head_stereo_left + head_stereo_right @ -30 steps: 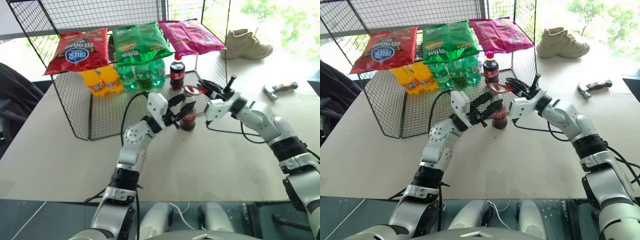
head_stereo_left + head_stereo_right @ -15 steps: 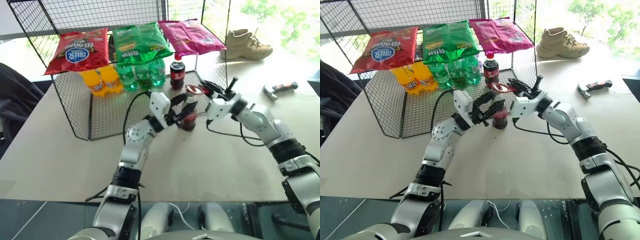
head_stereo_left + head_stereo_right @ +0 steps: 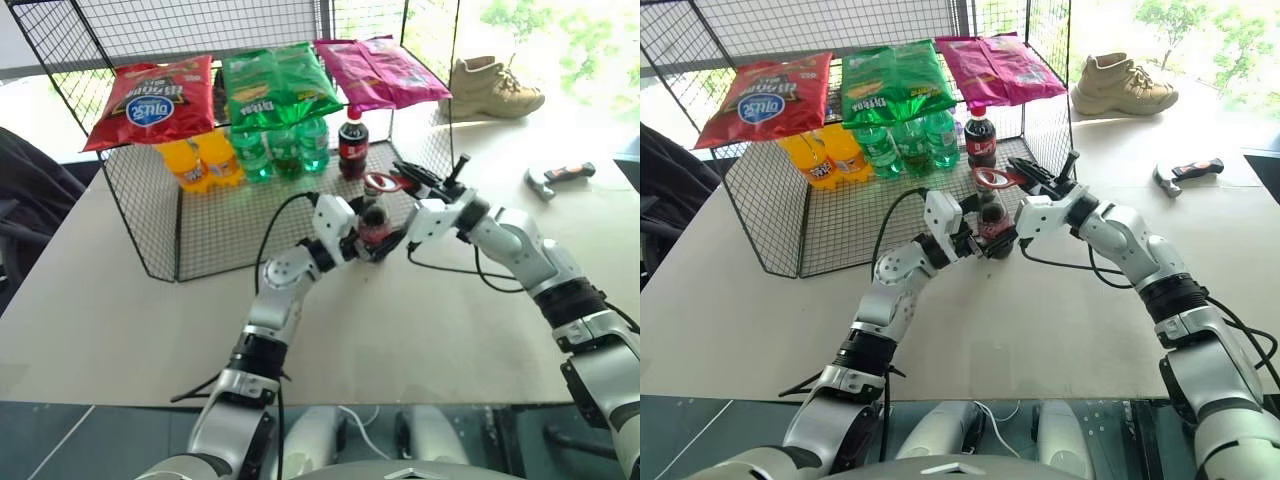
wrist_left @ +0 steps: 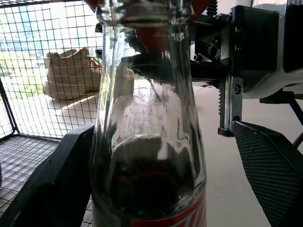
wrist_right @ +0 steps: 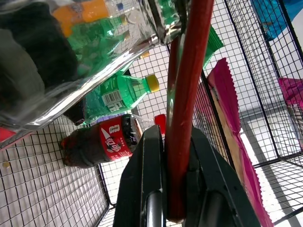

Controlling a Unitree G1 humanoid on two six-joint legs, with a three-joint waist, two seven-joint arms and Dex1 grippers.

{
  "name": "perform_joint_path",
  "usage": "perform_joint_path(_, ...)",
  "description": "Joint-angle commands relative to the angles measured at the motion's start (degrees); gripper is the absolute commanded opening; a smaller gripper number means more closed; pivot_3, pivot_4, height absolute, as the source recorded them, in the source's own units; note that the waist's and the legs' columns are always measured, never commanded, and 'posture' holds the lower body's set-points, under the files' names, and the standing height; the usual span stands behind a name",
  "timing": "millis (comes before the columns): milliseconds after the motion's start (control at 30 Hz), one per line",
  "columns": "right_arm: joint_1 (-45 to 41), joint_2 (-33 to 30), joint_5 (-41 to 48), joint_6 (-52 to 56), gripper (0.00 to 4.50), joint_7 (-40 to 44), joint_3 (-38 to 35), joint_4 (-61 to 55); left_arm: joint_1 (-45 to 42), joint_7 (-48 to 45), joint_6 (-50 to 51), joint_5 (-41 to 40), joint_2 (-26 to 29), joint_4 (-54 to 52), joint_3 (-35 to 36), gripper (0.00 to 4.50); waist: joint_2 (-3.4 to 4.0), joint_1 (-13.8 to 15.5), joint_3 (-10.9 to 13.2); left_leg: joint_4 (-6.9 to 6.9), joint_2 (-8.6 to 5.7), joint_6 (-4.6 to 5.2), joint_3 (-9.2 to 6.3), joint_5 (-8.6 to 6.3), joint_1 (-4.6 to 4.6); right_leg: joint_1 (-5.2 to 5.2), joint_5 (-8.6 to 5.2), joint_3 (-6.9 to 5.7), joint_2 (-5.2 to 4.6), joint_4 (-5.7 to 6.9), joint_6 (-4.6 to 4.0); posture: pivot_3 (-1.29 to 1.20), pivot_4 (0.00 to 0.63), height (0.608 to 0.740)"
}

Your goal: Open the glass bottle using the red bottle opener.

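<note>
The glass bottle (image 3: 375, 230) stands upright on the table in front of the wire rack, with dark liquid and a red label. My left gripper (image 3: 370, 238) is open around its lower body. In the left wrist view the bottle (image 4: 149, 142) rises between the two black fingers (image 4: 270, 165), with a gap on one side. My right gripper (image 3: 408, 176) is shut on the handle of the red bottle opener (image 3: 383, 182). The opener's ring head sits right at the bottle's top; I cannot tell if they touch. The right wrist view shows the opener (image 5: 187, 94) clamped between the fingers.
The wire rack (image 3: 150, 230) behind the bottle holds chip bags on top, with green and orange bottles and a plastic cola bottle (image 3: 353, 142) inside. A hammer (image 3: 560, 177) and a shoe (image 3: 495, 88) lie at the far right. Black cables trail from both wrists.
My left gripper's fingers have spread wide apart around the bottle. The right gripper has kept the opener at the bottle's top.
</note>
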Motion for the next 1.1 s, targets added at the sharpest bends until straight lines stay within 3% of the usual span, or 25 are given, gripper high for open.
perform_joint_path(33,0.83,-0.65,-1.10,1.20,0.00,1.11,-0.16,1.32,-2.04,1.00,-3.01,-0.29,-0.26,-0.52,1.38,4.43,0.00,-0.01,0.00,0.00,0.00,0.00,0.00,0.00,0.00,0.00,0.00,0.00,0.00,0.00,0.00,0.00,0.150,0.740)
perform_joint_path(1067,0.50,-0.37,0.04,1.49,0.00,0.80,-0.46,2.54,-2.49,0.29,-6.31,-1.17,-1.73,2.88,2.25,4.43,0.00,-0.02,0.00,0.00,0.00,0.00,0.01,0.00,0.00,0.00,0.00,0.00,0.01,-0.01,0.00,0.00,0.150,0.740)
perform_joint_path(1100,0.51,-0.35,0.09,1.51,0.00,0.81,-0.47,2.55,-2.53,0.19,-6.44,-1.54,-1.87,2.82,2.48,4.20,0.00,-0.02,0.00,0.00,0.00,0.00,0.00,0.00,0.00,0.00,0.00,0.01,0.01,-0.01,0.00,0.00,0.150,0.740)
